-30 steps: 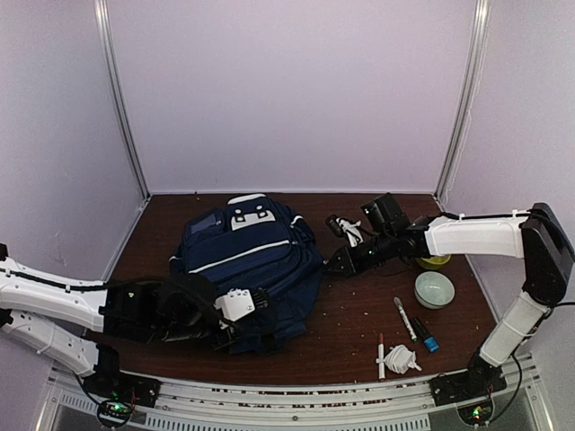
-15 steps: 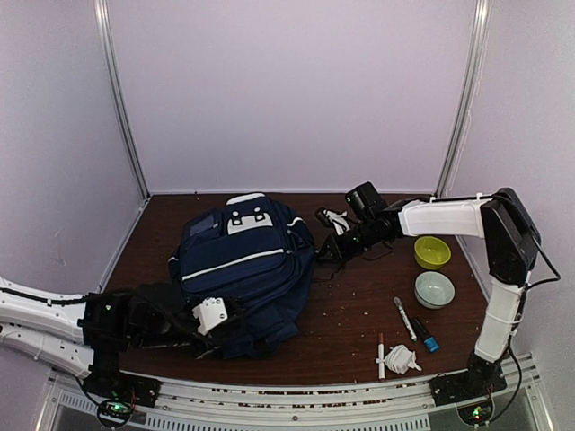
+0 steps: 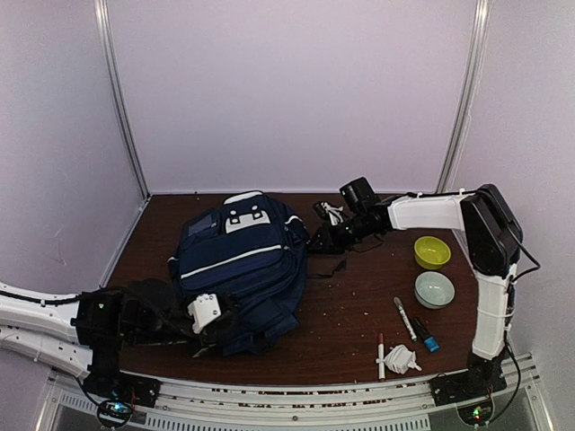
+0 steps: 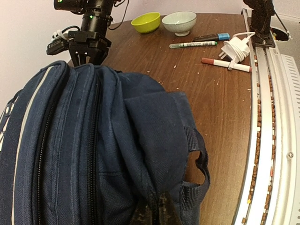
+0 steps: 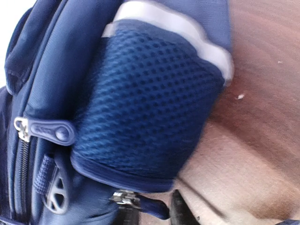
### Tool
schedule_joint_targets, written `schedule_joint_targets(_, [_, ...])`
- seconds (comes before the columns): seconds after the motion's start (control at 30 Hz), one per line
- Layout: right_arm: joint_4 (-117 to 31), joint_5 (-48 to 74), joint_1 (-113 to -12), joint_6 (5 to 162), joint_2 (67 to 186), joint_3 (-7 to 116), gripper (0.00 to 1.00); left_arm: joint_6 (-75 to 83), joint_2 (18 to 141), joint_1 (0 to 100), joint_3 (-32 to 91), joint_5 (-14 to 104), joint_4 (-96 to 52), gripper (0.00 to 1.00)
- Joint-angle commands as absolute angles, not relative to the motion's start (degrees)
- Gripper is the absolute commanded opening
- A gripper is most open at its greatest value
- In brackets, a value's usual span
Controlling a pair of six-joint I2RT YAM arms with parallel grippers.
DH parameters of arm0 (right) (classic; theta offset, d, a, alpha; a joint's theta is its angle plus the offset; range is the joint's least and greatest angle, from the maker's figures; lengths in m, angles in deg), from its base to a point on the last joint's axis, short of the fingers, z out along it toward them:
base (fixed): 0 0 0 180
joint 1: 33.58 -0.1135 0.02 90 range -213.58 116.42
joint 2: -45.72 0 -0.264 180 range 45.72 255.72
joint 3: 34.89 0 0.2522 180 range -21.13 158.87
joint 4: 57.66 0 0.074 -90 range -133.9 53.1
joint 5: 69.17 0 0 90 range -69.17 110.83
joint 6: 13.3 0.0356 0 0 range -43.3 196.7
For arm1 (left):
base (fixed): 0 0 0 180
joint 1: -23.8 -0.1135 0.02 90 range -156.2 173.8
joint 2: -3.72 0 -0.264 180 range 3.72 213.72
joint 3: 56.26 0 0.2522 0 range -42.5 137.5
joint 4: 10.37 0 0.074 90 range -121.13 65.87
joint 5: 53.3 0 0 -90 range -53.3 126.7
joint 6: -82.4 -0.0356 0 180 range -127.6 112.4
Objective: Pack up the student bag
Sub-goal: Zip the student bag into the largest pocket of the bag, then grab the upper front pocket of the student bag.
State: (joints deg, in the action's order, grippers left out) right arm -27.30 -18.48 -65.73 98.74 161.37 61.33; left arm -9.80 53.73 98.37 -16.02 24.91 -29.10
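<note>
The student bag (image 3: pixel 241 265) is a big navy backpack with a thin white stripe, lying flat at centre left of the table. My left gripper (image 3: pixel 208 316) is at its near end, and its fingertips (image 4: pixel 155 212) are shut on a fold of the bag's fabric beside a zipper seam. My right gripper (image 3: pixel 321 237) reaches the bag's right side, below the mesh side pocket (image 5: pixel 145 108). Its jaws stand a little apart, with a blue zipper pull (image 5: pixel 154 210) lying between the two dark fingers (image 5: pixel 180 212).
Right of the bag are a yellow-green bowl (image 3: pixel 432 251) and a pale bowl (image 3: pixel 434 289). Nearer the front lie a green-capped marker (image 3: pixel 404 316), a dark marker with a blue end (image 3: pixel 425 335), a red-capped pen (image 3: pixel 381 353) and a white charger with cable (image 3: pixel 402 359).
My right gripper has moved left to the bag's side and its jaws have parted a little. The left arm has drawn back towards the left, keeping its hold on the bag.
</note>
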Motion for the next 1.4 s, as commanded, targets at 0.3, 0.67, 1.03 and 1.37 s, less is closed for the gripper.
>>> schedule_joint_targets(0.3, [-30.6,-11.7,-61.5,92.1,138.2,43.8,0.42,-13.3,64.7,99.5,-8.9,32.9,-19.3,0.00])
schedule_joint_targets(0.67, [-37.8,-23.0,-68.1,95.0,134.2,39.7,0.42,-1.7,77.9,88.5,15.4,40.5,-38.5,0.69])
schedule_joint_targets(1.03, [-37.7,-28.1,-71.1,68.0,138.2,43.3,0.52,9.8,75.6,70.1,17.4,33.3,-51.9,0.78])
schedule_joint_targets(1.37, [-24.3,-32.1,-70.9,42.2,149.3,57.7,0.58,9.0,77.8,68.5,15.9,33.6,-52.2,0.83])
